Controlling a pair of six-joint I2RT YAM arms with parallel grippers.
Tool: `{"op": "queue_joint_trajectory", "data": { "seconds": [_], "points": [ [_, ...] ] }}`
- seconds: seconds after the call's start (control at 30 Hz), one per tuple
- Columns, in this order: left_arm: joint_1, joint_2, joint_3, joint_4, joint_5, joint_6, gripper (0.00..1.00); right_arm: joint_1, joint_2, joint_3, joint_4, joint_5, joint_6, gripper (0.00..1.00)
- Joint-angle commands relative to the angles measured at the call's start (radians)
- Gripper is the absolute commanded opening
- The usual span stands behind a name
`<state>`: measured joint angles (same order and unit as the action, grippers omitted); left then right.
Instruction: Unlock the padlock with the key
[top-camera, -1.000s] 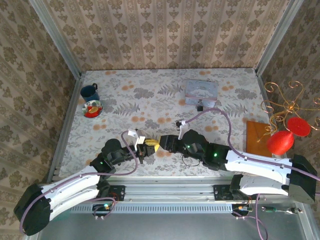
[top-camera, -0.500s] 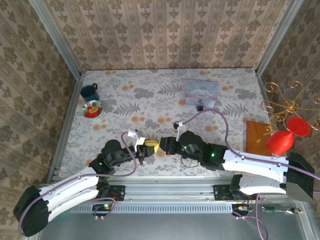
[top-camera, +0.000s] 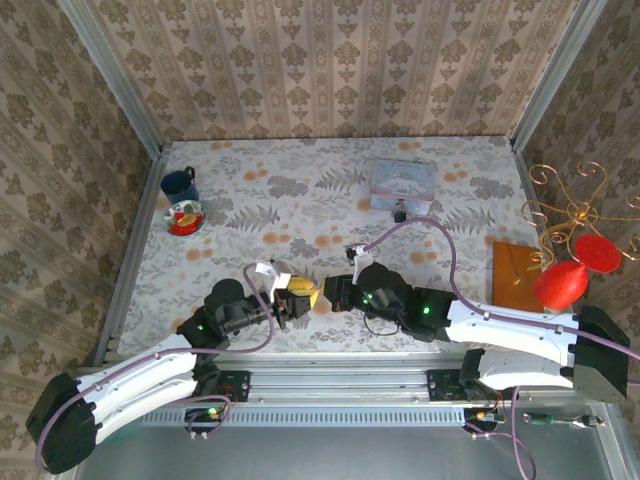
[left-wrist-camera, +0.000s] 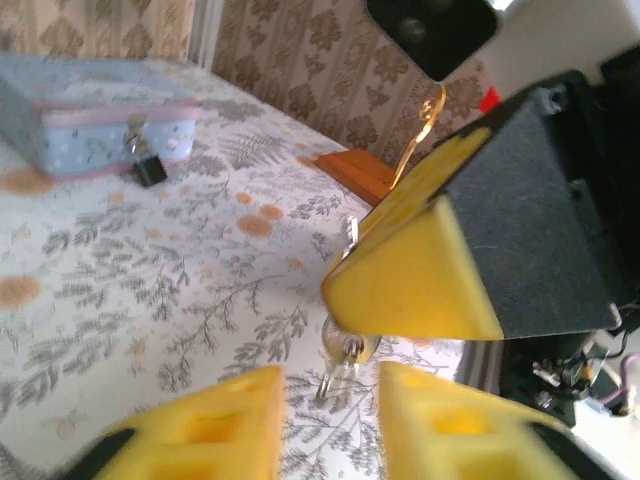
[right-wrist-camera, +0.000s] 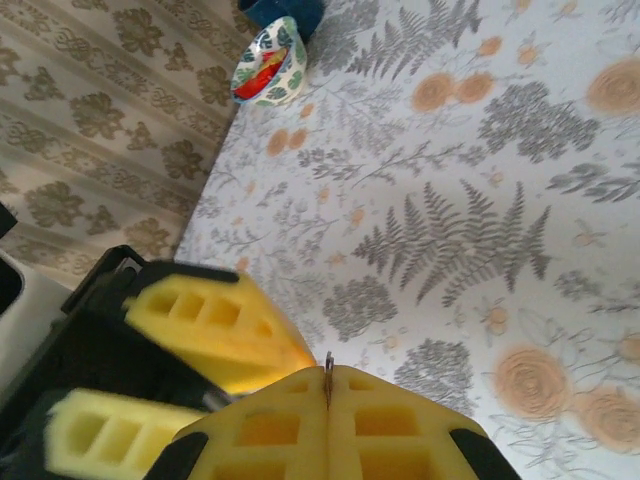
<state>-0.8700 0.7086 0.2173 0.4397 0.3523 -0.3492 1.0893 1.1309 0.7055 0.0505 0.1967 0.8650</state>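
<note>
Two grippers, one key

The right gripper (right-wrist-camera: 328, 385) is clamped on the key (left-wrist-camera: 346, 348). The left gripper (left-wrist-camera: 330, 405) has its pads apart beside the key's lower end. The padlock (top-camera: 399, 212) sits against the tin (top-camera: 402, 178), well away. The left should draw off straight, without brushing the key, before the right carries it over.
</note>
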Motion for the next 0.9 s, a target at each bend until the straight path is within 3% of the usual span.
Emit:
{"op": "queue_joint_trajectory", "data": {
  "seconds": [0.0, 0.13, 0.3, 0.63, 0.87],
  "points": [
    [0.004, -0.052, 0.070, -0.141, -0.062, -0.013, 0.46, 0.001, -0.042, 0.025, -0.028, 0.076, -0.166, 0.00],
    [0.037, -0.120, 0.089, -0.225, -0.050, -0.042, 0.54, 0.000, -0.074, -0.037, 0.063, 0.034, -0.389, 0.00],
    [0.067, -0.172, 0.129, -0.348, -0.019, -0.026, 0.59, 0.001, -0.088, -0.102, 0.175, -0.168, -0.578, 0.00],
    [0.088, -0.185, 0.157, -0.442, -0.045, -0.005, 0.63, 0.001, 0.048, -0.019, -0.005, -0.176, -0.691, 0.00],
    [0.114, -0.248, 0.163, -0.580, -0.266, -0.024, 0.70, 0.001, 0.252, 0.151, -0.309, -0.071, -0.710, 0.00]
  ]
}}
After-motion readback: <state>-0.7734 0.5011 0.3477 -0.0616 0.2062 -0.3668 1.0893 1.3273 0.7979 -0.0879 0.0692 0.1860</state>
